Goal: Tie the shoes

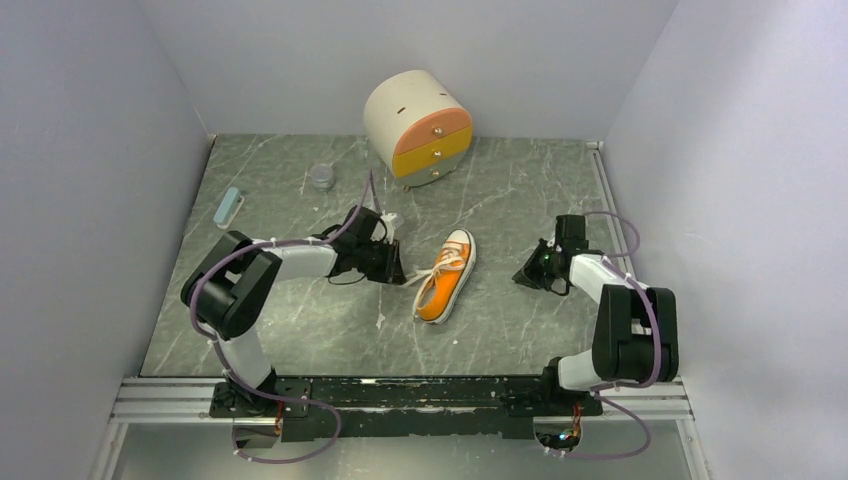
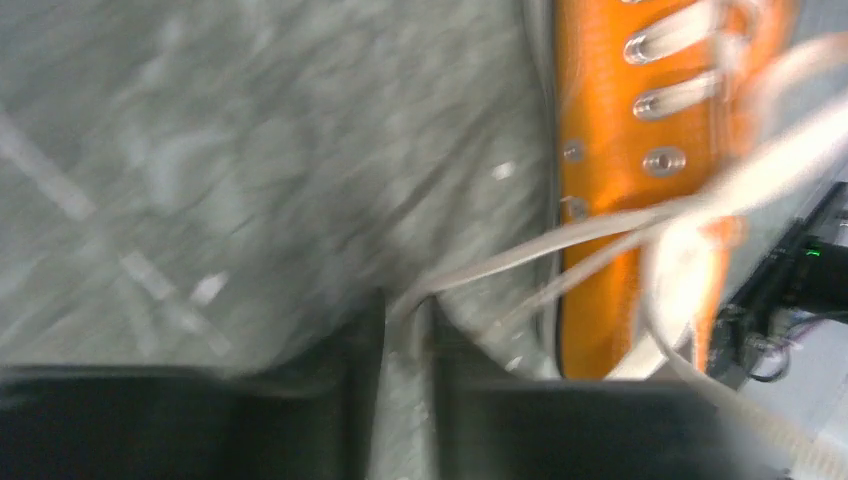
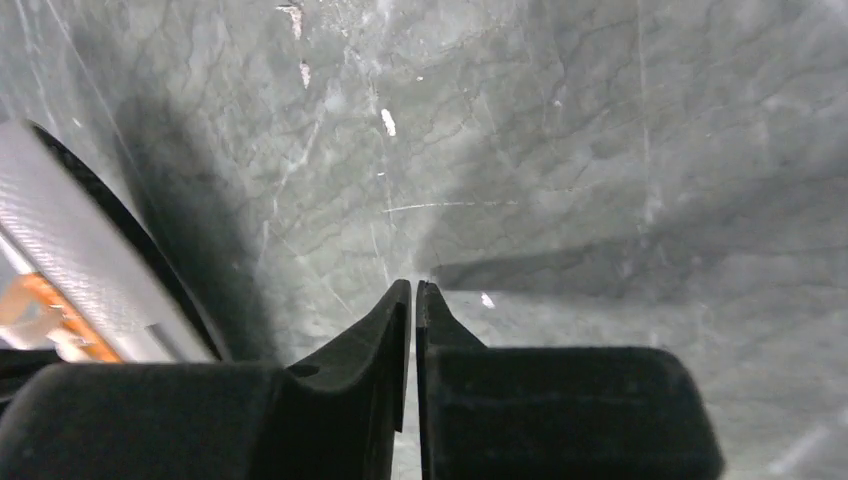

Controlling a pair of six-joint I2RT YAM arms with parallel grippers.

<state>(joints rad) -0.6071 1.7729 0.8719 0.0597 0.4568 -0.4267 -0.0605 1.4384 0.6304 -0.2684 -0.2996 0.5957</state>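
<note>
Grip first: my left gripper, almost closed, seems to pinch a lace at lower centre; my right gripper is closed, empty. Beyond, upper right, lies the orange sneaker; a hard tug could drag it or slip the lace.

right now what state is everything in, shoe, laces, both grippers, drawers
sneaker: upright on its sole, untied
laces: loose, one strand pinched
left gripper: shut on the laces
right gripper: shut, empty
drawer unit: drawers shut
</note>
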